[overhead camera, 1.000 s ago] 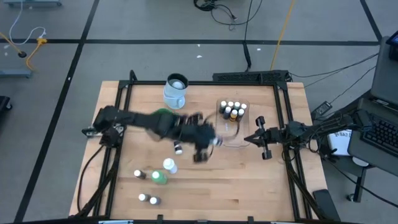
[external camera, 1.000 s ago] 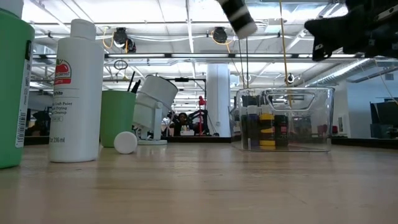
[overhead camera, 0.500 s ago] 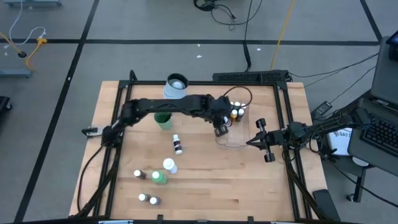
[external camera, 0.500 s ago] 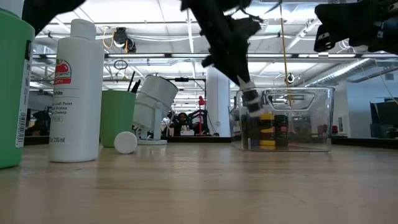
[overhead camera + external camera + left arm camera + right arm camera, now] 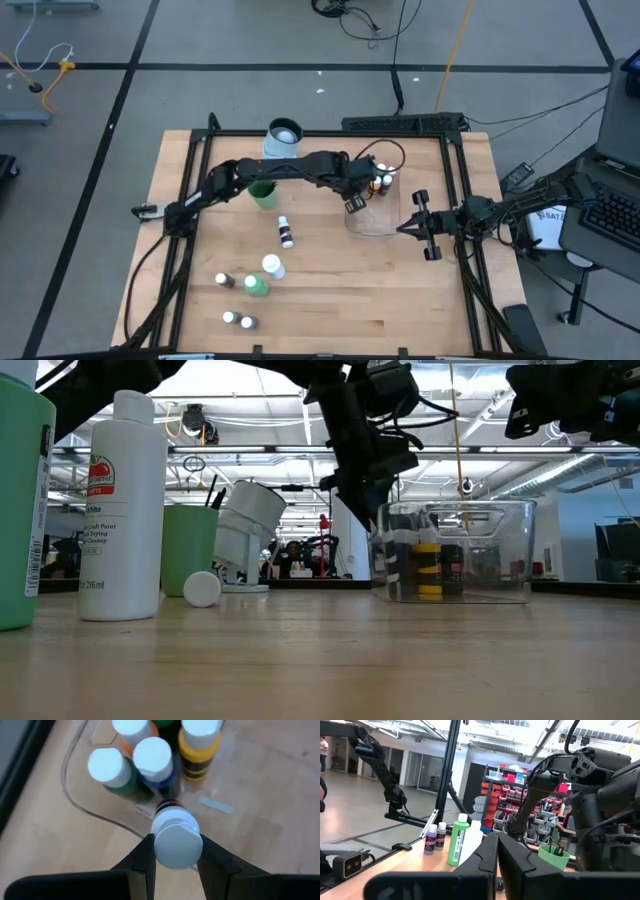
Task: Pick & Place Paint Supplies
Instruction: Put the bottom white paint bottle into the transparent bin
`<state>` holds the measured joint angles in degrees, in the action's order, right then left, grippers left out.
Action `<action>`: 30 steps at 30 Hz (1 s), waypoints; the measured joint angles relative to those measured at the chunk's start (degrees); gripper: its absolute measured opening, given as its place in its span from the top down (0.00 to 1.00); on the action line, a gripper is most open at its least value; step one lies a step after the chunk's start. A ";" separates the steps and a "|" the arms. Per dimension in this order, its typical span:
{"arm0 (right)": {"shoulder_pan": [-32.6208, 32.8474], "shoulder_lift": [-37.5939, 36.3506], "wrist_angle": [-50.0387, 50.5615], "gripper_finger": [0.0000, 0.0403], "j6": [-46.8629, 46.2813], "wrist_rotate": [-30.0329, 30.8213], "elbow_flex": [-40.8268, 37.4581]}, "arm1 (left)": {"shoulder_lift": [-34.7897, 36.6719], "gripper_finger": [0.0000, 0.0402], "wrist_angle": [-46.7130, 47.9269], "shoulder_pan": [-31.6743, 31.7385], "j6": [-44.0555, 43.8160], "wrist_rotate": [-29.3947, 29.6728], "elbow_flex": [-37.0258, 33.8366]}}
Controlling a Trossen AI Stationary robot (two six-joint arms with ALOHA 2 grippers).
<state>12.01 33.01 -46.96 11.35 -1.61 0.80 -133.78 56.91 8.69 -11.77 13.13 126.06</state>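
Left jaws grip a white-capped bottle (image 5: 176,840) over the tub (image 5: 375,222).

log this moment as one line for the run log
left gripper: shut on small white-capped bottle, over clear tub | right gripper: shut, empty, waiting beside tub

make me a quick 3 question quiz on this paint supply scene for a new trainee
1. True or false: the left gripper holds a white-capped bottle.
2. Where is that bottle? A) inside the green cup B) above the clear tub C) lying on the table
3. Fill in: the right gripper waits beside the tub with its jaws ____.

Key: 1 true; 2 B; 3 shut
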 joint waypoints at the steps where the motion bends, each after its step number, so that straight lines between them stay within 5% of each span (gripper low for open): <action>1: 0.00 0.00 -0.03 0.98 0.03 0.00 0.00 | 0.00 0.75 0.07 0.02 0.04 0.59 0.00; 30: 0.00 0.00 -0.02 0.98 -0.06 0.00 0.00 | -1.45 0.59 -2.21 0.28 4.40 -0.09 0.04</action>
<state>12.01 33.01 -46.98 11.29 -1.61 0.80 -135.22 54.70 8.97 -7.37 13.04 126.10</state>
